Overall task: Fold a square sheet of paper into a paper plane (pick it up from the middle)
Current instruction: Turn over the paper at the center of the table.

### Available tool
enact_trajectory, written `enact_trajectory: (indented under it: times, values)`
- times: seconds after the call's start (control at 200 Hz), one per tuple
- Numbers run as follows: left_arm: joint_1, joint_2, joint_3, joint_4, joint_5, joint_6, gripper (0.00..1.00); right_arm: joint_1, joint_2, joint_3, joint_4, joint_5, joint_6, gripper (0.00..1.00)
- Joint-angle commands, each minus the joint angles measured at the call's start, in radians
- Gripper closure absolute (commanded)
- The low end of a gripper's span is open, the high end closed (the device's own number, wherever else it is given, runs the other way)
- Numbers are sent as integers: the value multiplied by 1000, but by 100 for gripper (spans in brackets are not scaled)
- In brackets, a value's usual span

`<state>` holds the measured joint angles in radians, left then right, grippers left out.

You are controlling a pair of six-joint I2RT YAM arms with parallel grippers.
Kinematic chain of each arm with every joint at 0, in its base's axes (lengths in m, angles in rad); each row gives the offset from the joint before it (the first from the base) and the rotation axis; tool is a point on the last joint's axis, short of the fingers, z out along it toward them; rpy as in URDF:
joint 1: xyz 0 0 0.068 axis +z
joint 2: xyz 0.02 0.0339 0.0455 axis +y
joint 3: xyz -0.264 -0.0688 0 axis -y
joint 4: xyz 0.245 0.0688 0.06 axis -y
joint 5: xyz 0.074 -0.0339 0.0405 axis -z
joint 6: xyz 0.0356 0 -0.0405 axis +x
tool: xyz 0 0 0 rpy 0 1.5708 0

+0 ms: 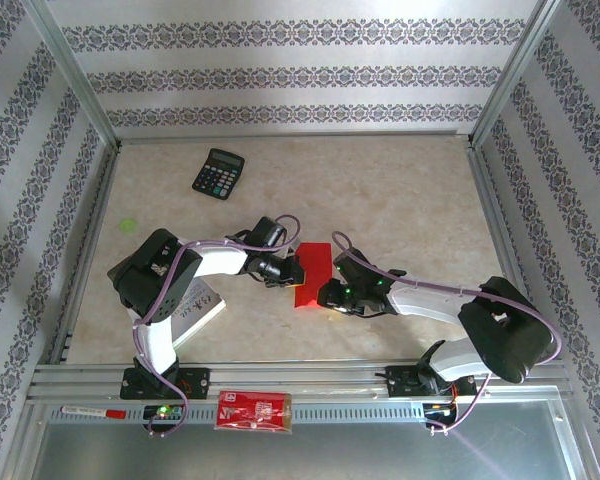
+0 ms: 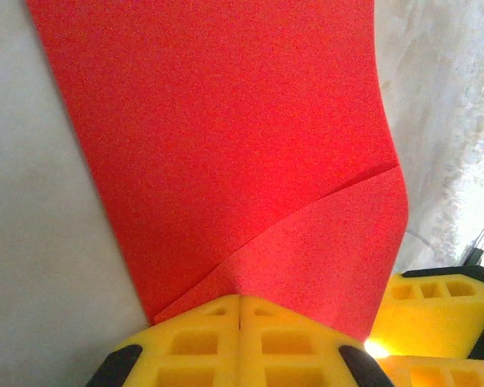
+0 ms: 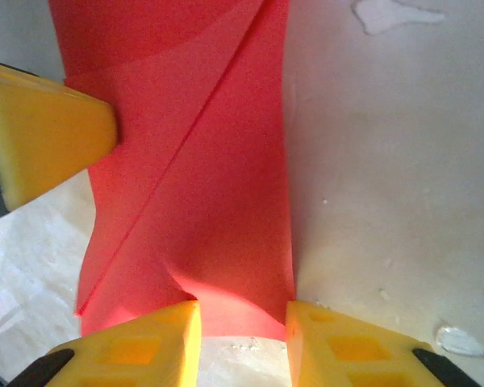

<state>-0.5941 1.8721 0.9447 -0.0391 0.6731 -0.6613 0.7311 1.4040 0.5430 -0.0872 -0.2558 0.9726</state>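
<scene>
I see the square sheet of paper point(image 2: 226, 121) folded narrow, no dart yet. Left gripper point(image 2: 240, 300) clenched at its edge; right gripper point(image 3: 242, 313) parted, seemingly straddling its end.

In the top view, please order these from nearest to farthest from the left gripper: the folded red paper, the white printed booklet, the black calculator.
1. The folded red paper, at the centre, pressed down under the left gripper.
2. The white printed booklet, at the near left.
3. The black calculator, at the far left.
</scene>
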Motion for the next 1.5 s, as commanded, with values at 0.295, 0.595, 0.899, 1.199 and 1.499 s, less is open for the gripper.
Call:
enact_trajectory:
  times: [0.295,0.595,0.899,1.199,1.499]
  values:
    - [8,22,-33,-44,-26,26,100,-52,53,-20,198,-62,-7,59]
    - [9,21,-35,-48,-31,23,100,-104,-2,-81,289,-124,2,52]
    - [9,21,-22,-61,-32,25,100,-143,-49,-148,373,-208,54,53]
    - [7,16,-21,-64,-36,22,100,-179,-90,-180,381,-240,69,56]
    - [8,11,-28,-69,-35,23,100,-195,-19,-145,379,-244,66,67]
